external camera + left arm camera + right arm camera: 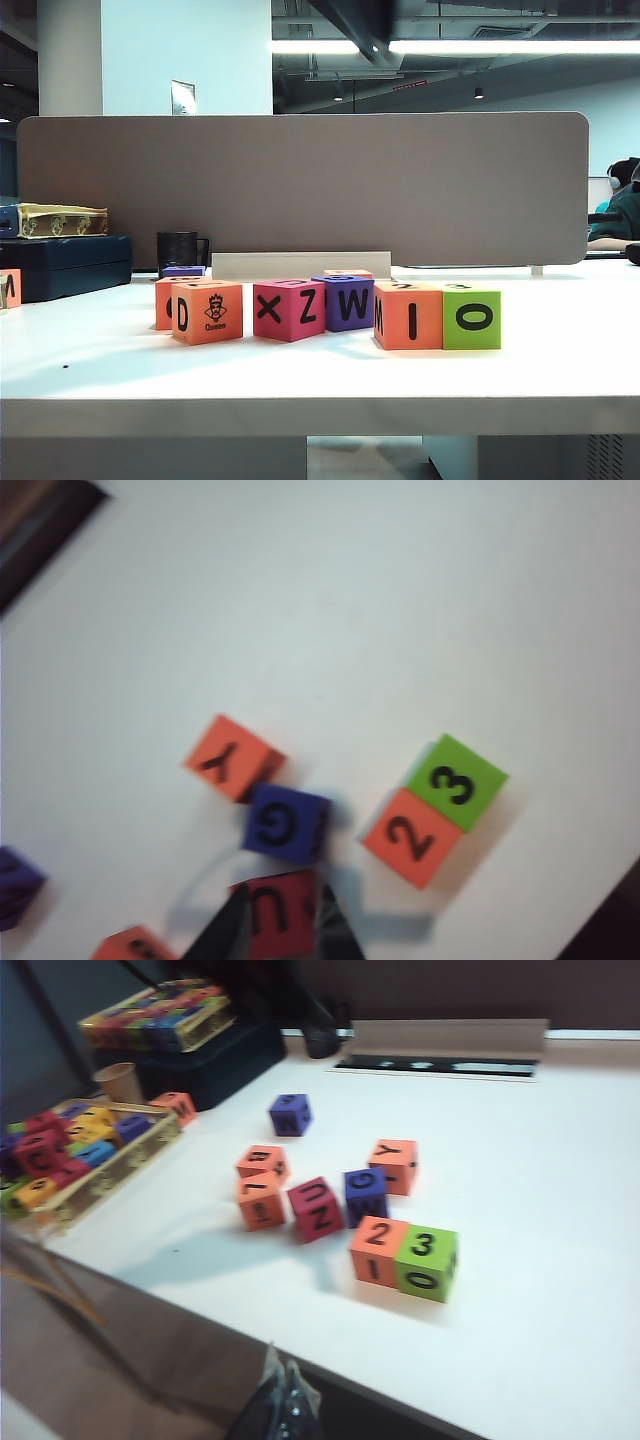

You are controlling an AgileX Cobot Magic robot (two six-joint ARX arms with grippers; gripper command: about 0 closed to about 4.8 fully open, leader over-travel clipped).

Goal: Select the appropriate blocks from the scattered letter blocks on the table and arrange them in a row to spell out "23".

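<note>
Item: paired cubes, front right of the desk [300, 375]. Orange block [408, 316] and lime-green block [471, 318] sit touching side by side, tops reading "2" and "3", nearer the desk's front edge than the other cubes. Just behind: purple block [345, 300], pink block [290, 309] and the orange Queen-picture block [207, 312], loosely clustered. Left gripper [285, 935] — above the pink cube, jaws a narrow way apart, holding nothing visible. Right gripper [283, 1410] — off the desk's front edge, jaws apparently closed, empty. Risk, as judged: the left gripper hangs high over the cluster; a low sweep could knock the purple cube into the pair and skew the row. Far back: a tray of spare cubes [70, 1150].
</note>
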